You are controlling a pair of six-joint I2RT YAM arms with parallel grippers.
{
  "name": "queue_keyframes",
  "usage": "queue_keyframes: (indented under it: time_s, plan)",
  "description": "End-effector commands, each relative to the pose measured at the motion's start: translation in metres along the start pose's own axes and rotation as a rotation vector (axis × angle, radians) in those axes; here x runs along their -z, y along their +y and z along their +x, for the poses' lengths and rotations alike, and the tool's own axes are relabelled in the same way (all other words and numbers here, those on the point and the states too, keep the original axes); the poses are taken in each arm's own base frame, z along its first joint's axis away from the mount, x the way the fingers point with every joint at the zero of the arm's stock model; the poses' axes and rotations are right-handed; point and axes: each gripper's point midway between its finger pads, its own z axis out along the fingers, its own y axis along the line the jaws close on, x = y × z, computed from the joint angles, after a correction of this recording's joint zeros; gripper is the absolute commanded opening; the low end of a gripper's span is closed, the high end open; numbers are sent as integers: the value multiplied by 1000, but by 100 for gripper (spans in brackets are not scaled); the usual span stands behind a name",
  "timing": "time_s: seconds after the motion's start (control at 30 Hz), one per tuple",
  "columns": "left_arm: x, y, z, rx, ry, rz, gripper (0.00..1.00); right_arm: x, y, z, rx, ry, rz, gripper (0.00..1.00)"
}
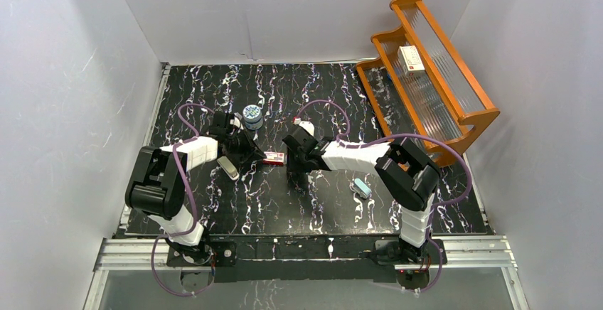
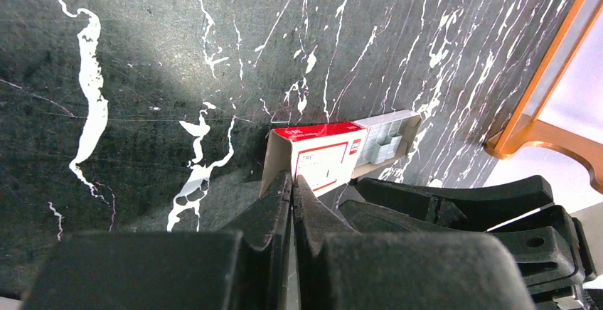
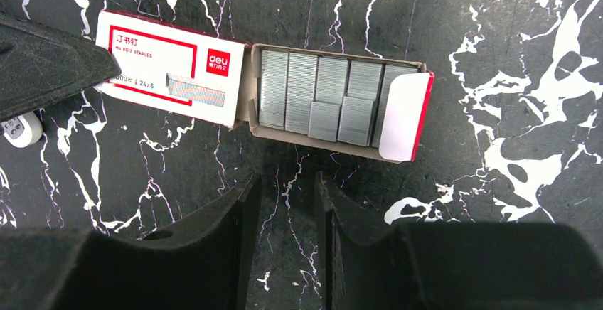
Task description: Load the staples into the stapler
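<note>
While your left pincer (image 2: 291,182) is clamping the sleeve (image 2: 320,157), your right pincer (image 3: 284,203) is hovering apart at 6 o'clock of the staples (image 3: 320,97). The stapler (image 1: 227,168) is lying at the sleeve's 4 o'clock.

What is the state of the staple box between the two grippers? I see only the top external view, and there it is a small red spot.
Observer: In the right wrist view, the tray is pulled out of the sleeve, with staples in it.
Operator: Does the right gripper hold it?
Observer: No, the right gripper is open, near the tray's side, touching nothing.
Operator: And the left?
Observer: The left gripper is shut, its tips at the sleeve's end away from the tray.
</note>
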Motion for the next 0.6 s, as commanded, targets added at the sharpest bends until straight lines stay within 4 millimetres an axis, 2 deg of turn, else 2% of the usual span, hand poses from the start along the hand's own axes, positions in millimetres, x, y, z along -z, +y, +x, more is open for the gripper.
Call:
queue_keyframes:
  time_s: [0.0, 0.2, 0.3, 0.43, 0.57]
  plan:
    - [6, -4, -8, -52, -22, -2, 0, 6, -2, -9, -4, -29, -3, 43]
    - [17, 14, -18, -65, -69, -89, 0, 7, -14, -26, -33, -71, 36, 43]
    - [17, 11, -18, -65, -58, -75, 1, 4, -15, -35, -30, -86, 34, 43]
    - [19, 15, -23, -57, -58, -118, 12, -2, -8, -45, -18, -97, 0, 43]
    - [29, 23, -36, -36, -108, -198, 23, -11, 0, -57, -25, -104, -43, 43]
